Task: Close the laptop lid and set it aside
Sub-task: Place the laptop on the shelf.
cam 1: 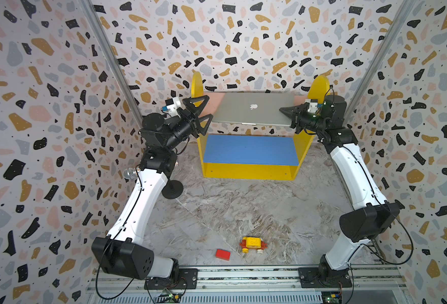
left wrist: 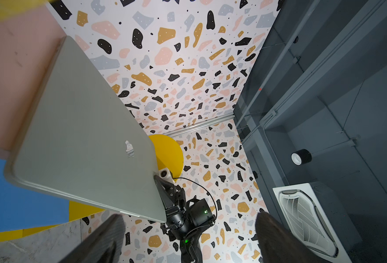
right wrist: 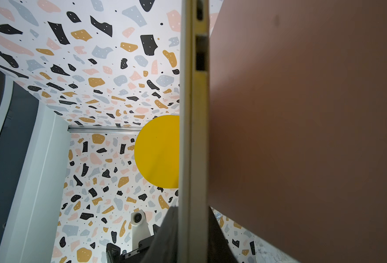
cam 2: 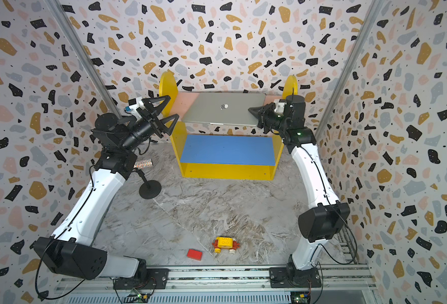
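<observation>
The silver-grey laptop (cam 1: 243, 115) (cam 2: 232, 115) lies tilted on the pink top shelf (cam 1: 299, 99) of a yellow shelf unit at the back. The laptop lid (cam 1: 264, 105) (left wrist: 80, 136) is down, logo up. My right gripper (cam 1: 285, 110) (cam 2: 251, 110) is at the laptop's right edge, one finger above the lid and one below the base. In the right wrist view that gripper (right wrist: 192, 208) has one finger on each side of the thin edge (right wrist: 193, 136). My left gripper (cam 1: 208, 106) (cam 2: 174, 106) (left wrist: 190, 215) stands open left of the shelf, apart from the laptop, holding nothing.
The yellow shelf unit (cam 1: 248, 171) has a blue lower shelf (cam 1: 251, 150) and tall rounded side panels. A microphone on a black stand (cam 1: 172, 189) is by the left arm. A yellow toy car (cam 1: 252, 244) and a red block (cam 1: 222, 254) lie near the front rail.
</observation>
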